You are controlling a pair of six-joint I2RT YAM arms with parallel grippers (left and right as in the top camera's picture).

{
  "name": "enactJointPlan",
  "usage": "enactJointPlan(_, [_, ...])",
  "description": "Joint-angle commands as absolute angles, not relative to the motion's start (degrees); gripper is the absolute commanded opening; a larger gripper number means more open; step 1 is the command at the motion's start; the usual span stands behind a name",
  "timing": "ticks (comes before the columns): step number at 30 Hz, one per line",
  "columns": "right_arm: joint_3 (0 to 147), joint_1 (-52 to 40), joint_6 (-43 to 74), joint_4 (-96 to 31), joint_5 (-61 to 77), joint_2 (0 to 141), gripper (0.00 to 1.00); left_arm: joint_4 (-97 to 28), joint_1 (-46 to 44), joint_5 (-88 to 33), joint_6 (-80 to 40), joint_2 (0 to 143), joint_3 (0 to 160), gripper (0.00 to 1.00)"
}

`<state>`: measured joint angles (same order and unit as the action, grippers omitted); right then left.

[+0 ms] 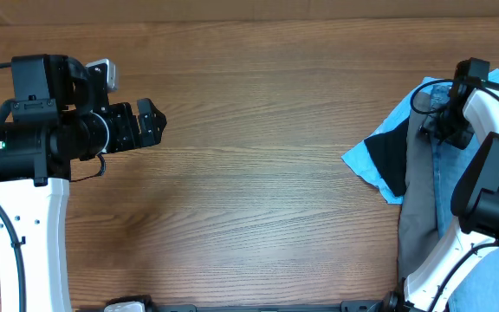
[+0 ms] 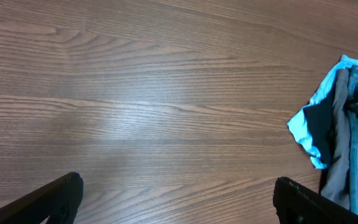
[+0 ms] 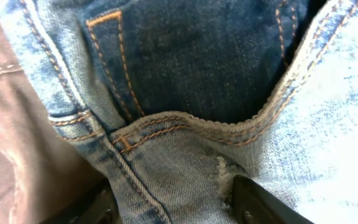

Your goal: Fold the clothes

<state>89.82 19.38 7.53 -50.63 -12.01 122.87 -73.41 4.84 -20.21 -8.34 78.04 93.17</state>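
Note:
A pile of clothes lies at the table's right edge: a bright blue shirt [image 1: 364,159], a grey-brown garment [image 1: 417,204] and light blue jeans [image 1: 446,178]. The pile also shows at the right of the left wrist view [image 2: 337,124]. My right gripper [image 1: 434,121] is down on the pile. In the right wrist view its fingers [image 3: 173,202] are open and straddle the jeans' denim [image 3: 197,93] near a seam and a small tear, with the grey-brown garment [image 3: 11,143] to the left. My left gripper [image 1: 154,120] is open and empty over bare table at the far left [image 2: 176,190].
The wooden table [image 1: 258,173] stretches bare between the two arms. The right arm's white links [image 1: 444,251] reach over the clothes from the front right. The pile runs off the table's right side in the overhead view.

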Motion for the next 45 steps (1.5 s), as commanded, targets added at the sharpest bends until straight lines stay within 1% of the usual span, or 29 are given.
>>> enactJointPlan(1, [89.2,19.7,8.9,-51.1,-15.4,124.3,0.55,-73.2,4.5,-21.0,-6.8,78.5,94.7,1.0])
enactJointPlan(5, [89.2,19.7,9.1,-51.2,-15.4,124.3,0.52,-73.2,4.5,-21.0,-6.8,78.5,94.7,1.0])
enactJointPlan(7, [89.2,19.7,9.8,-51.4,-15.5,124.3,0.48,-73.2,4.5,-21.0,-6.8,78.5,94.7,1.0])
enactJointPlan(9, [89.2,19.7,9.8,-51.4,-14.3,124.3,0.48,-73.2,4.5,-21.0,-6.9,78.5,94.7,1.0])
enactJointPlan(12, [89.4,19.2,1.9,-51.5,-5.4,124.3,0.49,-73.2,4.5,-21.0,-6.8,78.5,94.7,1.0])
enactJointPlan(14, [89.3,18.6,-3.1,-52.0,-2.2,124.3,0.49,-73.0,4.5,-21.0,-6.8,78.5,94.7,1.0])
enactJointPlan(19, [89.3,16.5,-3.5,-51.7,-8.8,124.3,0.49,-72.6,4.5,-21.0,-6.8,78.5,94.7,1.0])
enactJointPlan(24, [89.3,14.0,-5.8,-51.6,-10.0,124.3,0.47,-72.6,4.5,-21.0,-6.8,78.5,94.7,1.0])
enactJointPlan(27, [89.3,13.2,-0.3,-51.3,-17.4,124.3,0.47,-72.6,4.5,-21.0,-6.8,78.5,94.7,1.0])
enactJointPlan(29, [89.3,13.2,2.2,-51.6,-19.9,124.3,0.47,-72.6,4.5,-21.0,-6.8,78.5,94.7,1.0])
enactJointPlan(34, [89.3,14.2,3.1,-53.0,-18.7,124.3,0.32,-72.8,4.5,-21.0,-6.8,78.5,94.7,1.0])
enactJointPlan(38, [89.3,14.5,4.9,-53.0,-18.1,124.3,0.22,-72.8,4.5,-21.0,-6.8,78.5,94.7,1.0])
enactJointPlan(39, [89.4,14.6,5.1,-53.1,-17.9,124.3,0.19,-72.9,4.5,-21.0,-6.8,78.5,94.7,1.0])
enactJointPlan(41, [90.0,15.0,6.3,-53.8,-17.9,124.3,0.09,-73.3,4.5,-21.0,-6.8,78.5,94.7,1.0])
enactJointPlan(42, [90.7,15.3,6.8,-54.6,-17.9,124.3,0.06,-73.5,4.5,-21.0,-6.8,78.5,94.7,1.0])
enactJointPlan(45, [94.1,16.2,7.6,-57.2,-17.4,123.8,0.04,-73.7,4.5,-21.0,-6.8,78.5,94.7,1.0])
